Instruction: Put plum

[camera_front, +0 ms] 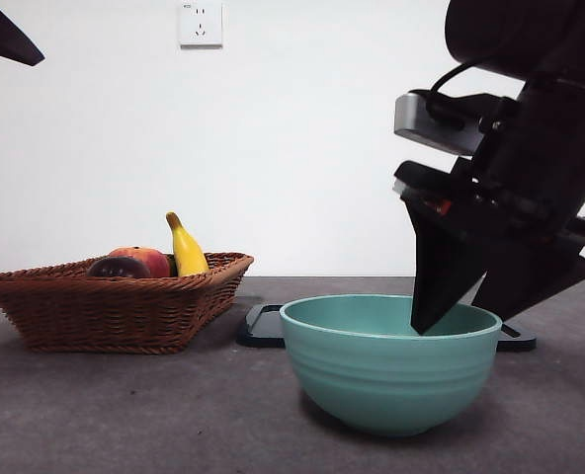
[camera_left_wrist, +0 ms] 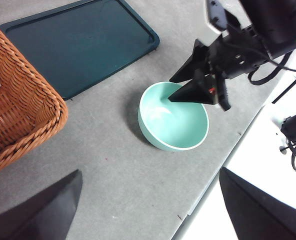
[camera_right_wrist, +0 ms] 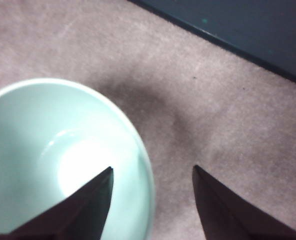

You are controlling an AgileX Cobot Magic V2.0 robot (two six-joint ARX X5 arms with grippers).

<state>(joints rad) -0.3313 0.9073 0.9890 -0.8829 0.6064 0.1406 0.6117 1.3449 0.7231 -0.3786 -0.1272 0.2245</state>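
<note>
The plum (camera_front: 118, 267) lies in the wicker basket (camera_front: 125, 311) beside a red-orange fruit (camera_front: 150, 259) and a banana (camera_front: 186, 249), so the plum is not moved yet. The right gripper (camera_right_wrist: 152, 176), jaws apart and empty, straddles the teal bowl's (camera_front: 391, 370) rim; the left gripper (camera_left_wrist: 150, 187) waits, spread wide, above the table.

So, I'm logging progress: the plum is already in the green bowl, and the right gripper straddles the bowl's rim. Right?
Not quite. The green bowl is empty in the right wrist view; the plum lies in the wicker basket in the front view. The right gripper, jaws open, does straddle the rim.
</note>
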